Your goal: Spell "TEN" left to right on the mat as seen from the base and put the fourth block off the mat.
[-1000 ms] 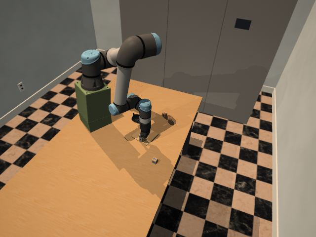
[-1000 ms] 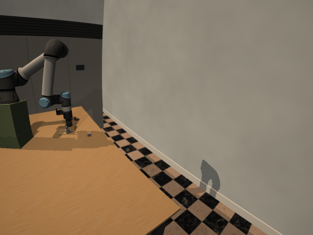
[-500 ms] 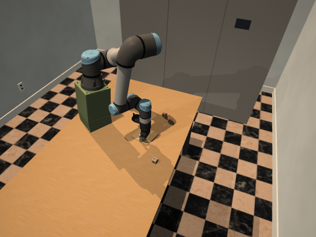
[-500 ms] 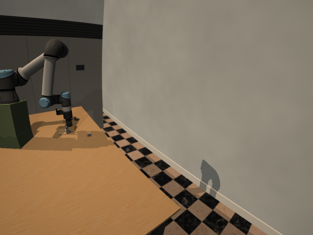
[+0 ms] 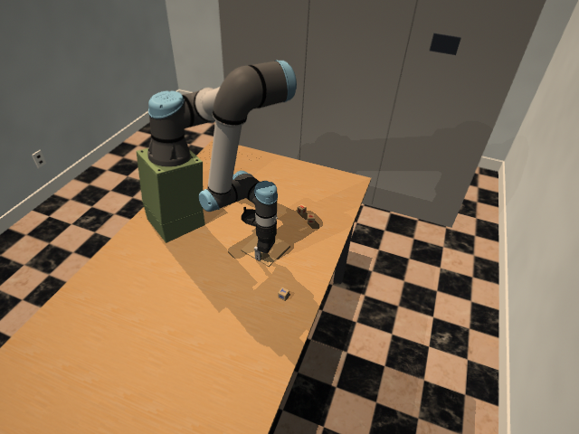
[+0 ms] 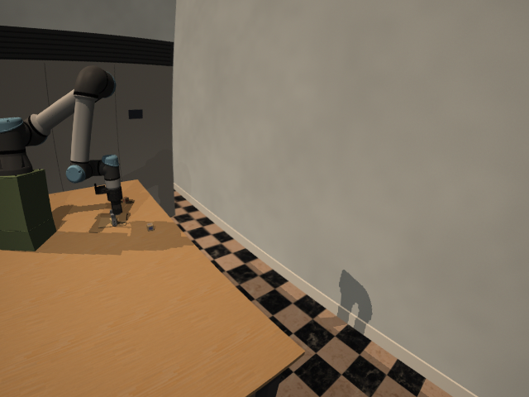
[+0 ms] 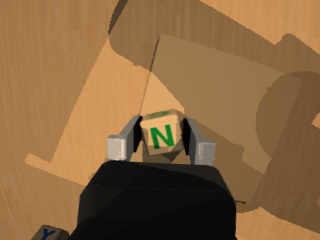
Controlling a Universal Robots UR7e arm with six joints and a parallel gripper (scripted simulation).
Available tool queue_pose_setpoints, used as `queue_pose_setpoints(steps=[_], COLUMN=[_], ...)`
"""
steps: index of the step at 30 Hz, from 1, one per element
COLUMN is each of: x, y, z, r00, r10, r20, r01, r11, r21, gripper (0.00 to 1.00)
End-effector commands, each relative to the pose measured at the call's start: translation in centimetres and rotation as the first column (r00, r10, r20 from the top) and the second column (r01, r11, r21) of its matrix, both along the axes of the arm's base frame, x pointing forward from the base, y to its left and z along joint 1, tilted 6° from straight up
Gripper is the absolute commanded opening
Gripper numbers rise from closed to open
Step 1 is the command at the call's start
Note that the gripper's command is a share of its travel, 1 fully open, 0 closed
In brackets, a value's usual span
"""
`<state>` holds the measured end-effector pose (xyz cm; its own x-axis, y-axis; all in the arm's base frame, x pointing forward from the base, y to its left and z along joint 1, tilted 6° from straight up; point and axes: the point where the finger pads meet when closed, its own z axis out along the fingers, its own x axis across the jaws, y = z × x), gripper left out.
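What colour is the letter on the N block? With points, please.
Green, on the pale wooden N block (image 7: 161,134); the wrist view shows it best.

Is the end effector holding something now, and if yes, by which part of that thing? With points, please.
Nothing seems to be held. The block with the green N (image 7: 161,137) sits between the open fingers of the end effector (image 5: 263,256) (image 6: 120,220) (image 7: 162,128), apparently with slim gaps beside it.

The arm is arching out from its base and bending down at the elbow, its wrist pointing toward the desk (image 5: 117,336) (image 6: 128,308). The tool (image 5: 263,254) (image 6: 116,220) (image 7: 162,128) is hanging low, fingers standing apart (rather widely, too).
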<state>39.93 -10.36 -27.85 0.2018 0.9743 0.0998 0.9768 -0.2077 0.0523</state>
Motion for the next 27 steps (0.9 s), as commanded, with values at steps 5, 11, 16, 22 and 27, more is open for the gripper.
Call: queue_pose_setpoints(steps=[5,11,16,22,27], x=[0.0,0.0,0.0,-0.1,-0.2], y=[0.0,0.0,-0.1,-0.2,-0.3], z=[0.0,0.1,0.4,1.6,3.7], r00=[1.0,1.0,1.0,1.0,1.0], r10=[0.0,0.0,0.0,0.0,0.0], r20=[0.001,0.001,0.001,0.001,0.001], r01=[0.0,0.0,0.0,0.0,0.0], r11=[1.0,1.0,1.0,1.0,1.0], r21=[-0.001,-0.001,-0.001,-0.001,-0.001], gripper=[0.87,0.87,0.87,0.87,0.87])
